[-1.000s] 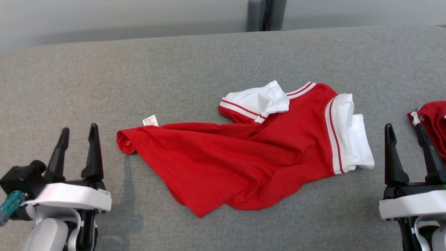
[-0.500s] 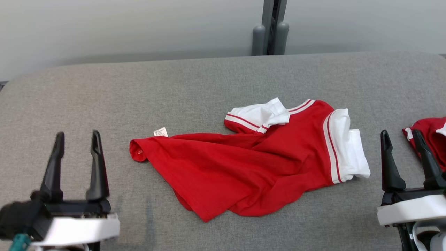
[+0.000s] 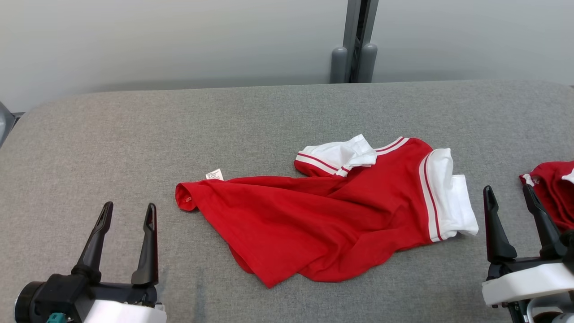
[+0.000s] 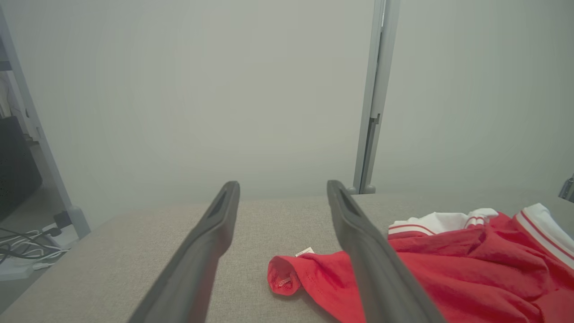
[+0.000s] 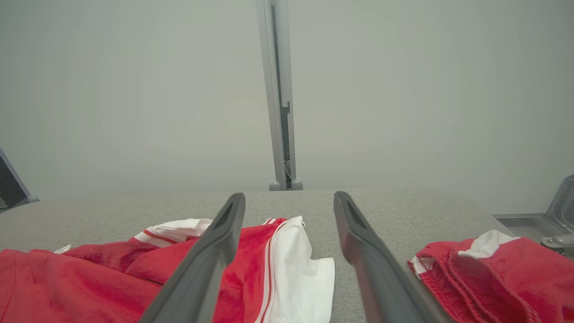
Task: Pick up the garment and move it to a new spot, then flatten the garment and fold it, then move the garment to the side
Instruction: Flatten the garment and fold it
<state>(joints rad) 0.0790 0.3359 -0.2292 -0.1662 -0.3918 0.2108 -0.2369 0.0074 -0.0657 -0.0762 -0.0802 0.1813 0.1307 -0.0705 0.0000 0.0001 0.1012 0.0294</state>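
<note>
A red shirt (image 3: pixel 323 220) with white sleeves and white stripes lies crumpled on the grey table (image 3: pixel 134 134), right of centre. A small white tag (image 3: pixel 214 174) sticks out near its left end. My left gripper (image 3: pixel 130 208) stands open at the lower left, apart from the shirt, nothing between its fingers. My right gripper (image 3: pixel 509 192) stands open at the lower right, just right of the white sleeve, holding nothing. In the left wrist view the shirt (image 4: pixel 448 269) lies to the right beyond the left gripper (image 4: pixel 282 188). In the right wrist view the shirt (image 5: pixel 134 273) lies lower left of the right gripper (image 5: pixel 289 197).
A second red and white garment (image 3: pixel 554 188) is bunched at the table's right edge, beside my right gripper; the right wrist view has this garment (image 5: pixel 493 264) too. A grey post (image 3: pixel 356 40) stands behind the table against a pale wall. Cables (image 4: pixel 22 242) lie on the floor at far left.
The head camera has tilted up, so the whole scene sits lower and more wall shows. My left gripper has shifted right and lower in view. The shirt lies as before.
</note>
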